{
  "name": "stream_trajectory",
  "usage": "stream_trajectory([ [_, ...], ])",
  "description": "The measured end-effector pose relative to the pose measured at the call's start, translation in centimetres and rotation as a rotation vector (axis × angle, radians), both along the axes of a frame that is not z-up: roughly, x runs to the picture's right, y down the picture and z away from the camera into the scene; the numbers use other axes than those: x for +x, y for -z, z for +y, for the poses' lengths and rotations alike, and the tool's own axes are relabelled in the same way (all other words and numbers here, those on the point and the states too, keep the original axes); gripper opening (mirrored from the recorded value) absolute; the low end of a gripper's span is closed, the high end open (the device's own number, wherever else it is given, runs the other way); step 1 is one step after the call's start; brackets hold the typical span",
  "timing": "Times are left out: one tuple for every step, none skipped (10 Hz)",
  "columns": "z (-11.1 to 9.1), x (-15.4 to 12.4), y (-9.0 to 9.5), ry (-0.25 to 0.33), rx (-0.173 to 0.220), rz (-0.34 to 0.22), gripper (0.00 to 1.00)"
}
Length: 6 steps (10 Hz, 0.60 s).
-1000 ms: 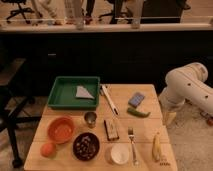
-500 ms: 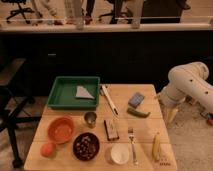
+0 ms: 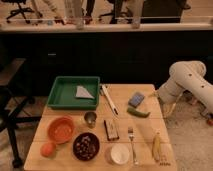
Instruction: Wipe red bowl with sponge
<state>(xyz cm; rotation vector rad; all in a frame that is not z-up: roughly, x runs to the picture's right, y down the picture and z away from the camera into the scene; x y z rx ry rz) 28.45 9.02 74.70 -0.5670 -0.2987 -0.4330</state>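
The red bowl [image 3: 62, 129] sits empty at the table's front left. Toward the right side of the table lies the sponge [image 3: 136, 99], a small blue-grey block, flat and untouched. My white arm reaches in from the right. Its gripper [image 3: 168, 106] hangs just beyond the table's right edge, to the right of the sponge and slightly below it in the picture. The gripper is open and holds nothing.
A green tray [image 3: 59, 95] with a grey cloth [image 3: 83, 92] stands at the back left. Also on the table are a white-handled utensil [image 3: 110, 100], a green vegetable [image 3: 138, 112], a metal cup [image 3: 90, 118], a dark block [image 3: 112, 128], a dark bowl [image 3: 86, 146], an orange fruit [image 3: 48, 149], a white bowl [image 3: 120, 154], a fork [image 3: 131, 142] and a banana [image 3: 157, 146].
The arm has shifted only slightly at the table's right edge. Nothing on the table has moved.
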Motion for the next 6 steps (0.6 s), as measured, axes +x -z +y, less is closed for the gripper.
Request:
stream_trajectory([
  [-0.41, -0.73, -0.95, 0.014, 0.012, -0.007, 0.8],
  [-0.85, -1.48, -1.61, 0.024, 0.024, -0.008, 0.8],
  [-0.66, -1.11, -1.54, 0.022, 0.02, -0.001, 0.8],
  [-0.66, -1.03, -1.54, 0.021, 0.02, 0.001, 0.8],
  [-0.77, -1.39, -1.64, 0.025, 0.021, -0.004, 0.8],
  [-0.78, -1.44, -1.65, 0.024, 0.021, -0.005, 0.8],
])
